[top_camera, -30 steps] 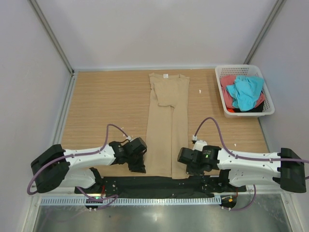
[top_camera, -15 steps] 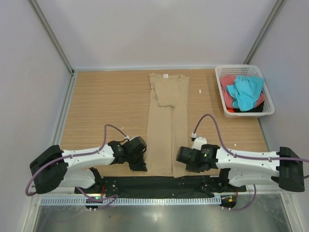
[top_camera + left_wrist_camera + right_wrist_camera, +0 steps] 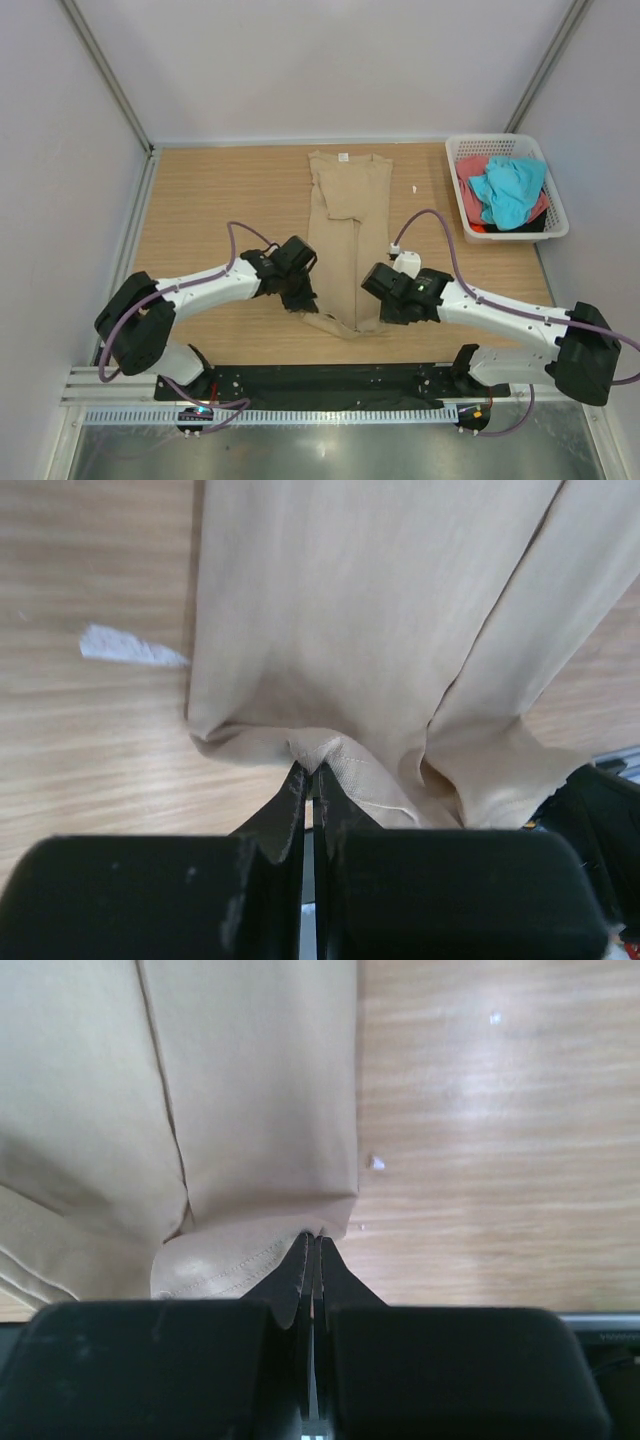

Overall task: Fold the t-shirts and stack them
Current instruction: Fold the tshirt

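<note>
A tan-beige t-shirt [image 3: 347, 215] lies folded into a long strip down the middle of the wooden table, its white neck label at the far end. My left gripper [image 3: 299, 297] is shut on the strip's near left hem corner [image 3: 325, 752]. My right gripper [image 3: 385, 303] is shut on the near right hem corner [image 3: 318, 1222]. Both corners are lifted and the near end of the strip sags in folds between them. A turquoise t-shirt [image 3: 508, 188] and a coral-red t-shirt [image 3: 470, 180] lie bunched in the basket.
The white lattice basket [image 3: 506, 145] stands at the far right of the table. A grey metal frame runs along the left and right sides. A small white scrap [image 3: 130, 648] lies on the wood left of the strip.
Both grippers have moved away from the near table edge toward the far side, carrying the shirt's near hem with them. The strip's near end is now lifted and bunched.
</note>
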You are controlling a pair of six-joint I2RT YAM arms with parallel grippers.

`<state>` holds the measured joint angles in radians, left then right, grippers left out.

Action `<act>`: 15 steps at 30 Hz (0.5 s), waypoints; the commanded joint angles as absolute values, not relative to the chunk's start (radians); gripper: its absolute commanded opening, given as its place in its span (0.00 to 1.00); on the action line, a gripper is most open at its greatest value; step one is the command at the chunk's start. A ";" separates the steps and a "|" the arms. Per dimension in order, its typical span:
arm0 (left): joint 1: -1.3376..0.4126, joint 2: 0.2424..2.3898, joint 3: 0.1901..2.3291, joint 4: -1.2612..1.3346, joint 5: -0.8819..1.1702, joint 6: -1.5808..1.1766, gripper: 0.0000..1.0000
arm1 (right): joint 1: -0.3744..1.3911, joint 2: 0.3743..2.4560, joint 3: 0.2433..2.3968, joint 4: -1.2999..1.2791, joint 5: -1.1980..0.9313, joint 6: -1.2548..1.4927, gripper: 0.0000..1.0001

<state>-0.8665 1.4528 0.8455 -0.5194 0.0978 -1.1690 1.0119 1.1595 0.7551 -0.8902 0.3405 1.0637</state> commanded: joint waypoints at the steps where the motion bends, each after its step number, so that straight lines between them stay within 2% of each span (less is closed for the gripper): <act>1: -0.810 1.500 0.934 -0.554 0.109 -1.101 0.00 | 0.954 1.201 0.831 -0.807 0.339 0.908 0.01; 9: -0.674 1.607 1.112 -0.606 0.113 -0.973 0.00 | 0.731 1.348 0.963 -0.723 0.322 0.677 0.01; 15: -0.592 1.721 1.259 -0.650 0.100 -0.922 0.00 | 0.638 1.499 1.113 -0.692 0.319 0.535 0.01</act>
